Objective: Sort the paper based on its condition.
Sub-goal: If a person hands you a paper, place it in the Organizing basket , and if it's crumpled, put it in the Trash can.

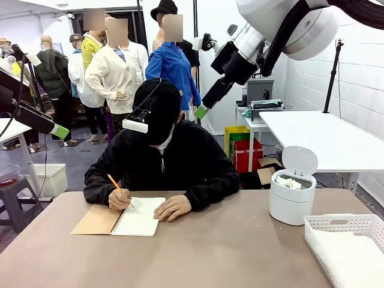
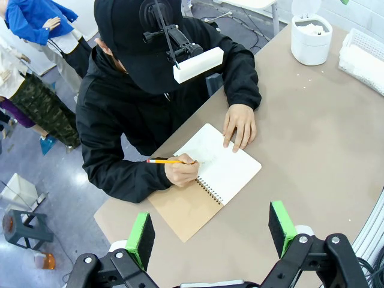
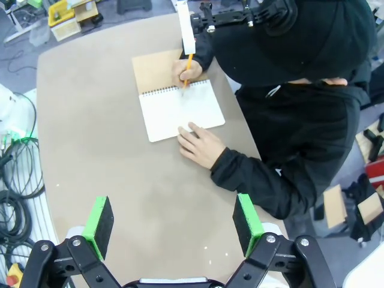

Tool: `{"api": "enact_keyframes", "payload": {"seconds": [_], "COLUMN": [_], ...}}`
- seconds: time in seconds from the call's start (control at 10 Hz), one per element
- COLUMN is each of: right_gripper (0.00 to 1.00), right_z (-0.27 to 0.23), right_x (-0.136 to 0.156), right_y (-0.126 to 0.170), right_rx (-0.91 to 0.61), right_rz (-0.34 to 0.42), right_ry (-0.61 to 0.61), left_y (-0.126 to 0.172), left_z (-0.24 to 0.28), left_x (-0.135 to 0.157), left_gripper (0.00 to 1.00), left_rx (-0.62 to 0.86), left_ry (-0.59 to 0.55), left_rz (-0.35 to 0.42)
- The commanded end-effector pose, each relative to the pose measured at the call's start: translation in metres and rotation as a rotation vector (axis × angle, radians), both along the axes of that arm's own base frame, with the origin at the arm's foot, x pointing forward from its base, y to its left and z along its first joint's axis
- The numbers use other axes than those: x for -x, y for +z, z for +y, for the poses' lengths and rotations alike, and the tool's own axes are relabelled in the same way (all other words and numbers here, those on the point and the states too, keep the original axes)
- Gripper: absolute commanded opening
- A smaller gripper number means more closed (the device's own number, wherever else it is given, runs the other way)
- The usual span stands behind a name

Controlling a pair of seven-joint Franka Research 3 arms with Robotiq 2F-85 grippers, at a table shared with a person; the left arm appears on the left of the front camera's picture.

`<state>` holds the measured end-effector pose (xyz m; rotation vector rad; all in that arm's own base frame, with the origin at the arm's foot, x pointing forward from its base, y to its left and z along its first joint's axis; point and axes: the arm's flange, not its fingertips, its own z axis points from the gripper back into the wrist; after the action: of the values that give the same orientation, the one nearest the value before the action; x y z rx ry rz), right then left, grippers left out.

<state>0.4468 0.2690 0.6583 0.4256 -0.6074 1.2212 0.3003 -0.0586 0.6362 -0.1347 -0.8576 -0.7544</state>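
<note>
Person in black at far side of table [image 1: 228, 252], writing w/ pencil [image 1: 115, 183] in spiral notebook [image 1: 139, 217] lying open, brown cover folded out to the left. Writing hand [image 1: 118, 198] on the page's left edge, other hand [image 1: 172, 207] flat on the page's right edge.

Paper: crumpled white wad [image 1: 290, 183] inside small white bin [image 1: 291, 198], lid flipped up, at right side of table. Smooth white sheets [image 1: 351, 258] lie in white slotted basket [image 1: 327, 225] at near right corner. Bin and basket are near each other, both well apart from notebook.

L gripper [image 2: 210, 231] up above near-left part of table, looking down at notebook and person; jaws wide apart, nothing between pads. In front view a green-tipped finger [image 1: 59, 131] shows at left, raised well above the table.

R gripper [image 3: 172, 219] also raised, over bare tabletop, jaws spread wide, empty. In front view R arm comes from upper right, its green tip [image 1: 201, 111] high, behind person's head level.

Far right, separate white table [image 1: 324, 135]. Red and green-yellow crates [image 1: 245, 150] on floor behind person
</note>
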Motion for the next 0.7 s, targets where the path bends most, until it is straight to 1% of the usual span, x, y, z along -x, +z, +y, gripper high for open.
{"api": "enact_keyframes", "payload": {"seconds": [0.0, 0.6], "right_gripper": [1.00, 1.00], "right_z": [-0.0006, -0.0006], "right_x": [-0.0003, -0.0003], "right_y": [-0.0003, -0.0003], "right_rx": [0.002, 0.002], "right_rz": [-0.003, -0.003], "right_ry": [-0.002, -0.002], "left_y": [-0.0002, -0.0002], "left_z": [0.0003, 0.0003], "left_x": [0.0000, 0.0000], "left_gripper": [1.00, 1.00], "left_rx": [-0.004, -0.004], "left_ry": [0.006, 0.006], "left_rz": [0.000, 0.000]}}
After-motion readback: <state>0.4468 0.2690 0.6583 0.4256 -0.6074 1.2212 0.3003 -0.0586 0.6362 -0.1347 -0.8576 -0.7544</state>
